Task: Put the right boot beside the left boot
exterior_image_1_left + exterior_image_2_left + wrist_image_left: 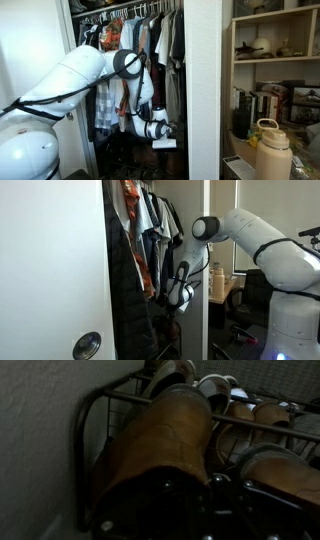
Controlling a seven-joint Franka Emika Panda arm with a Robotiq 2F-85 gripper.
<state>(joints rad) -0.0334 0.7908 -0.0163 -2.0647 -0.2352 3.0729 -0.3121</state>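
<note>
In the wrist view a large brown leather boot (160, 440) lies on a dark wire shoe rack (88, 420), filling the middle of the frame. A second brown boot (275, 465) sits to its right, touching or nearly touching it. My gripper (195, 510) is a dark shape at the bottom edge, right over the near end of the large boot. Its fingers are lost in shadow, so I cannot tell whether they grip the boot. In both exterior views the gripper (163, 140) (178, 298) is low inside the closet, and the boots show below it in the second.
Other shoes (215, 385) sit at the back of the rack. A pale wall (35, 440) is close on the rack's left. Hanging clothes (150, 45) (150, 230) crowd the arm. A shelf unit (275, 60) and a bottle (271, 150) stand outside the closet.
</note>
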